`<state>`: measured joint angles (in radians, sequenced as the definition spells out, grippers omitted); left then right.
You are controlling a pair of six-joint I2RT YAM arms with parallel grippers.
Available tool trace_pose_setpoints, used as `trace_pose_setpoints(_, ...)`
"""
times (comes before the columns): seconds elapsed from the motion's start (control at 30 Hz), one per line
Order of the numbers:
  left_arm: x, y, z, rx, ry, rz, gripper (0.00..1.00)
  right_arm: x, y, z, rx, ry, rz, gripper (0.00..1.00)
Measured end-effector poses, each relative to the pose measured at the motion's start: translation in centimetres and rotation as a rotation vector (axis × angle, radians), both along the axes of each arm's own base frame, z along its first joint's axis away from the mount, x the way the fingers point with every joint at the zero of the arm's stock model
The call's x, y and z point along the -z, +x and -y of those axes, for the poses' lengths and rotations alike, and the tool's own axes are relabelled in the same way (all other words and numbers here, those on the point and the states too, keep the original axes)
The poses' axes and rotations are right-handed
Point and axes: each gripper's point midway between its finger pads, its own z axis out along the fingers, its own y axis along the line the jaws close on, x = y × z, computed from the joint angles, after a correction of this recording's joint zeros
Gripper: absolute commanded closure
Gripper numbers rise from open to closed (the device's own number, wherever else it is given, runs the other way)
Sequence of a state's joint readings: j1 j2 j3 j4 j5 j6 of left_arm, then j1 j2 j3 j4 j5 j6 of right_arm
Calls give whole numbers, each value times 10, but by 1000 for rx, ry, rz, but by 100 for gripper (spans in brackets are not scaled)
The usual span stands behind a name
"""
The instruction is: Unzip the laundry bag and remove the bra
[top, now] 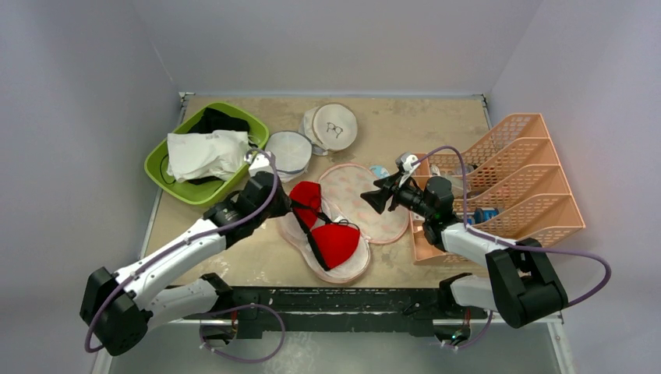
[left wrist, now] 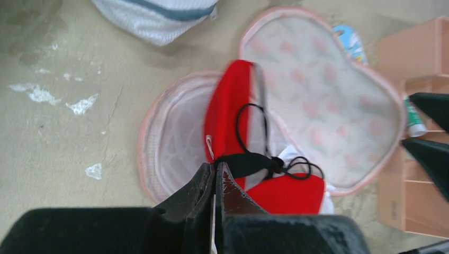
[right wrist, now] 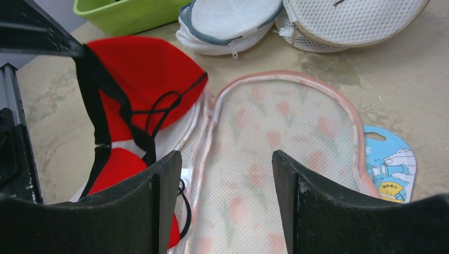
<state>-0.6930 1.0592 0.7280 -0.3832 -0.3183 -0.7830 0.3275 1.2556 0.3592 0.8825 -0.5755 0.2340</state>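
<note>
A: The left end effector [left wrist: 215,170]?
B: Pinched tight on the black trim of the red, round-cupped bra [top: 335,241], which is being lifted out of the unzipped, peanut-shaped mesh bag [top: 374,210].
A: The right end effector [right wrist: 225,159]?
B: Spread wide, empty, over the bag's flap. Scuffed beige counter [top: 405,117], pale walls [top: 327,39].

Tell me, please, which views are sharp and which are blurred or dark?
Top external: even light, sharp, only soft shadows. Left wrist: the bra and the laundry bag are slightly blurred. Right wrist: the bag's mesh is sharp, the bra a little softer.
</note>
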Motion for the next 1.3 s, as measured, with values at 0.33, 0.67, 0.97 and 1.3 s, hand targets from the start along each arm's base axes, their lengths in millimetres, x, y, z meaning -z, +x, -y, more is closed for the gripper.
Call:
trace_pose_setpoints(0.33, -85, 4, 15, 88, -104, 158, 100, -1, 0, -1, -2, 3, 4, 35)
trace_pose_setpoints(0.67, -191, 21, 13, 80, -133, 352, 100, -3, 0, -1, -4, 6, 10, 35)
trace_pose_setpoints(0.97, -242, 52, -7, -45, 11, 437, 100, -3, 0, -2, -6, 6, 10, 35)
trace_pose_setpoints(1.3, -236, 113, -40, -284, 295, 404, 100, -3, 0, -2, -6, 6, 10, 34)
